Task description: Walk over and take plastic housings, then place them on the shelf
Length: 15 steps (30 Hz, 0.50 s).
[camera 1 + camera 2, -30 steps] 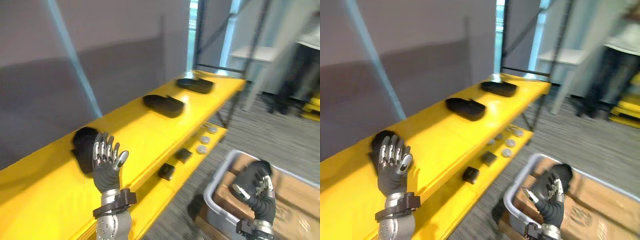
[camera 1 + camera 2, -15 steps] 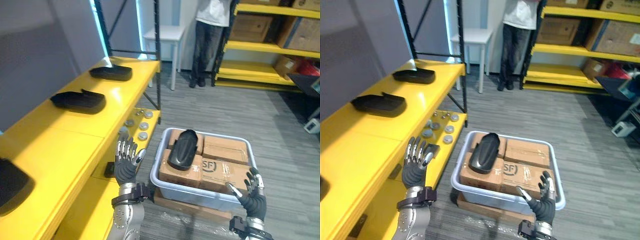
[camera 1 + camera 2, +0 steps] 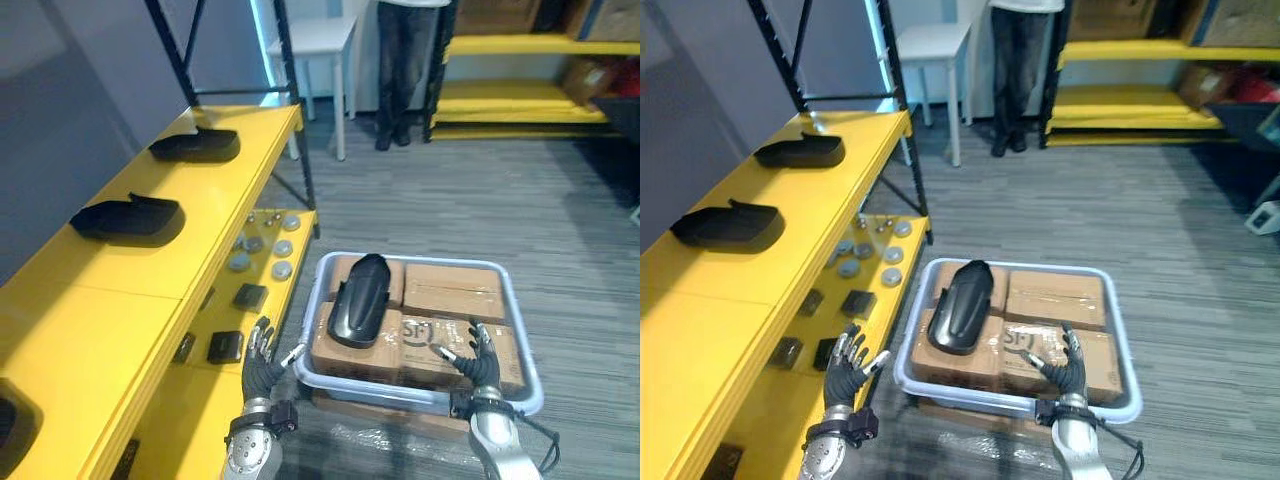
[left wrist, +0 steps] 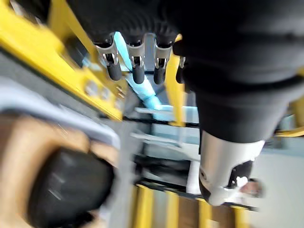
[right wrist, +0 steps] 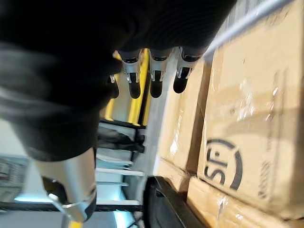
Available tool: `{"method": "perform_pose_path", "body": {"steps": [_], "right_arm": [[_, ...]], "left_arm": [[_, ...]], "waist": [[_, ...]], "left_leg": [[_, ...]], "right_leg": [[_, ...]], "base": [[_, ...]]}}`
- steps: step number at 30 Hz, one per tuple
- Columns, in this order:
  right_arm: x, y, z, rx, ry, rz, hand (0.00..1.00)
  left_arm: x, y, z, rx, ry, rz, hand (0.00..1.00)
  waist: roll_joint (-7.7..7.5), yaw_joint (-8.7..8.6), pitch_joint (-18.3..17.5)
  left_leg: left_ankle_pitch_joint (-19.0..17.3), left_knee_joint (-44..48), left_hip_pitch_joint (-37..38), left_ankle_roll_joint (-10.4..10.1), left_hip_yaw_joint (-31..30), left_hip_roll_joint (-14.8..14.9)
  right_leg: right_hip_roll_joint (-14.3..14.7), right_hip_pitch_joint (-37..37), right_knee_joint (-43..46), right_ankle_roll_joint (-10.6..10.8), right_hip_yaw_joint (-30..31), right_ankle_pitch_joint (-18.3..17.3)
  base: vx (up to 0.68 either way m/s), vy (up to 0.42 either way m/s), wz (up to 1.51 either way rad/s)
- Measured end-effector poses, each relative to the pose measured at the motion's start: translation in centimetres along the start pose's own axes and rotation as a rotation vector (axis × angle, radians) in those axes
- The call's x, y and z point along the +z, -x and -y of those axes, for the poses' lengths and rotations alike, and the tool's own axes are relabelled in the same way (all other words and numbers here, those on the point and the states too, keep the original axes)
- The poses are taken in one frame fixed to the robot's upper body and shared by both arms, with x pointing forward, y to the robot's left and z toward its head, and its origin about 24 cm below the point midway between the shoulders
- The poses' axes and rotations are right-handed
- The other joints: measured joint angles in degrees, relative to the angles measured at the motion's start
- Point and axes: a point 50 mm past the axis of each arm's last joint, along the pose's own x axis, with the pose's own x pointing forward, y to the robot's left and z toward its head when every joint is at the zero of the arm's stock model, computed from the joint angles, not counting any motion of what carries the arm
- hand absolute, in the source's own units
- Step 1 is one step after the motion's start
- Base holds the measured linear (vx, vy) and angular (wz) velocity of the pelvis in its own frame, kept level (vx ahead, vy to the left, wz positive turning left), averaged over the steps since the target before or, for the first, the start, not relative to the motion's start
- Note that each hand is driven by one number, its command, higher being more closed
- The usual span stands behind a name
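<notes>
- Plastic housing point(image 3: 356, 300), black, long and rounded, lies in the grey tub point(image 3: 521, 345). It sits on top of the cardboard boxes point(image 3: 452, 291) packed inside, toward the tub's left side.
- My left hand point(image 3: 264, 359) is just outside the tub's near left corner, fingers straight and spread, holding nothing. The thumb is close to the rim; I cannot tell if it touches.
- My right hand point(image 3: 479, 361) is over the tub's near rim, toward its right side, fingers spread above the boxes, holding nothing.
- Yellow shelf point(image 3: 140, 280) runs along the tub's left side.
- On its upper level, the nearer shelf housing point(image 3: 128, 217) lies left of the tub, well apart from it. The farther shelf housing point(image 3: 194, 146) lies beyond the tub's far left corner.
- On the lower level, just beside the tub's left wall, are grey discs point(image 3: 262, 243) and small black blocks point(image 3: 249, 296).
- A person's legs point(image 3: 404, 70) are well beyond the tub's far side, near a white table point(image 3: 312, 35).
</notes>
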Motion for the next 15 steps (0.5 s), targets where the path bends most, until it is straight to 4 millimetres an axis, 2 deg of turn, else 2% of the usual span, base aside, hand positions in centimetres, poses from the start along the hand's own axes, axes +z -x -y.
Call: {"method": "perform_pose_path", "body": {"steps": [3, 5, 8, 9, 13, 15], "right_arm": [[2.3, -2.0, -0.8, -0.002, -0.008, 0.039, 0.00], [4.4, -4.4, -1.0, -0.024, 0.018, 0.049, 0.00], [6.9, -7.4, 0.3, -0.093, 0.064, 0.053, 0.00], [8.7, -8.8, 1.3, -0.136, 0.089, 0.073, 0.00], [11.8, -11.3, 4.0, -0.232, 0.171, 0.058, 0.00], [12.5, -11.8, 4.9, -0.278, 0.209, 0.033, 0.00]], "left_arm": [[-1.3, 0.0, -1.5, 0.029, -0.052, -0.067, 0.00], [-2.0, -0.1, -2.3, 0.056, -0.049, -0.103, 0.00], [-2.9, -0.2, -2.4, 0.043, -0.046, -0.137, 0.00], [-3.3, -0.2, -2.3, 0.034, -0.044, -0.153, 0.00], [-5.6, 0.4, -2.0, -0.005, -0.056, -0.239, 0.00], [-6.5, 0.8, -1.6, -0.016, -0.045, -0.279, 0.00]], "waist": [[0.01, 0.82, 1.3], [0.19, 1.52, 3.6], [1.09, 3.22, 7.2], [1.74, 3.81, 8.9], [3.76, 5.82, 10.2], [4.18, 7.01, 10.7]], "left_leg": [[0.0, 0.0, -0.1, 0.0, -1.8, -0.6], [0.0, 0.4, -0.7, 0.0, -3.1, -0.8], [0.1, 0.8, -2.4, 0.1, -4.6, -1.2], [0.6, 0.8, -4.3, 0.7, -5.0, -1.5], [1.6, 0.8, -8.4, 1.4, -6.2, -2.4], [1.8, 1.1, -9.5, 1.6, -6.3, -2.9]], "right_leg": [[-0.5, 1.9, -1.9, 0.1, -3.4, 0.5], [-0.7, 2.2, -2.0, 0.2, -4.9, 0.5], [-0.8, 1.3, -2.0, 0.3, -6.0, 0.7], [-1.1, -0.3, -2.0, 0.3, -6.9, 1.0], [-2.0, -3.7, -1.9, 0.9, -8.0, 2.1], [-2.5, -4.6, -1.7, 1.1, -8.2, 2.2]], "base": [[0.12, 0.018, 0.36], [0.02, 0.019, 0.28], [-0.04, 0.033, 0.24], [-0.07, 0.055, 0.24], [-0.04, 0.064, 0.16], [-0.01, 0.061, 0.14]]}}
